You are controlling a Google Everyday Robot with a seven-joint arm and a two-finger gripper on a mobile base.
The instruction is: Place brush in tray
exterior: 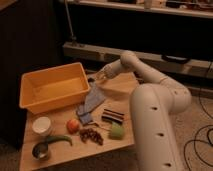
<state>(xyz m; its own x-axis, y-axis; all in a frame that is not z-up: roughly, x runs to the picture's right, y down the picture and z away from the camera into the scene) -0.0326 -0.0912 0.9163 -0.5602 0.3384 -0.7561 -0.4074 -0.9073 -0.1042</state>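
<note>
At 12 o'clock on the bench, the gripper hangs at about rim height just beside the right wall of the tray, at the tray's 3 o'clock. The arm reaches it from the bench's 2 o'clock side. Whether the gripper is open or closed cannot be told.

A thin pale sliver at the gripper tip is taken to be the brush. It is outside the tray, near the rim's far right corner. Whether it is held or lying on the bench cannot be told. No brush shows inside the tray, so placement is judged not yet done.

The cloth lies at the gripper's 6 o'clock, with its upper end near the gripper. The block sits at 5 o'clock, apart from both.

Probable faults from this position:

1. Wall strike. The gripper is at about rim height beside a deep wall. Travel toward 9 o'clock without a lift would likely shove the tray or catch the brush on the rim.
2. Short release. Opening before the brush clears the rim would leave it on the bench or lying across the rim.
3. Slip. A slim handle can pivot or slide out of a weak or off-centre grip during the lift.
4. Cloth snag. The cloth's near end could be caught and dragged along.
</note>
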